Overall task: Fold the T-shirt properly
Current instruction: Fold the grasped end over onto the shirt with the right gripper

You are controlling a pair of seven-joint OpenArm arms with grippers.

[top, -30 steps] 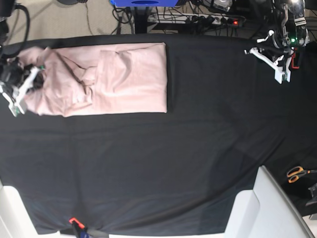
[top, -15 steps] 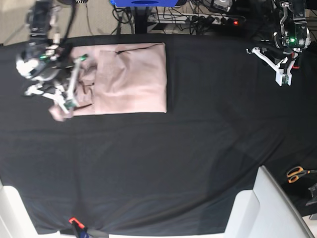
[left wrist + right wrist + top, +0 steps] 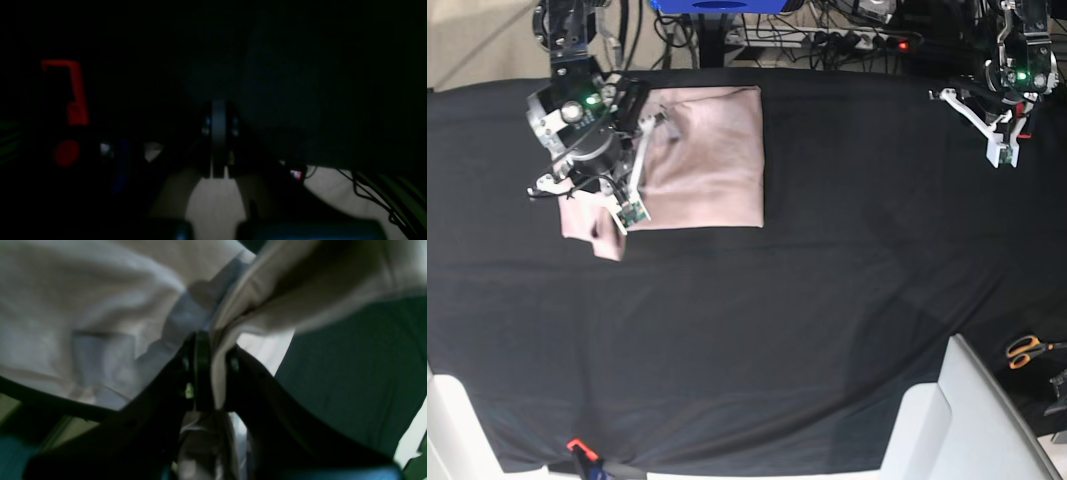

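Note:
The pale pink T-shirt [image 3: 712, 150] lies folded into a rectangle at the back left of the black table cloth [image 3: 777, 320]. My right gripper [image 3: 625, 210] is shut on the shirt's left end and holds it lifted above the folded part. A flap of cloth hangs below it [image 3: 592, 228]. In the right wrist view the right gripper [image 3: 210, 373] pinches pink cloth [image 3: 83, 306] between its dark fingers. My left gripper [image 3: 1002, 155] hovers at the back right corner, far from the shirt. In the dark left wrist view the left gripper [image 3: 218, 133] has its fingers pressed together and holds nothing.
Orange-handled scissors [image 3: 1027, 350] lie at the right edge. A white block [image 3: 967, 420] stands at the front right. A red clamp [image 3: 577, 445] grips the front edge. Cables and a power strip [image 3: 827, 40] run behind the table.
My right gripper has moved right, carrying the shirt's left end over the folded body. The shirt's spread has shortened from the left. The left arm has barely shifted.

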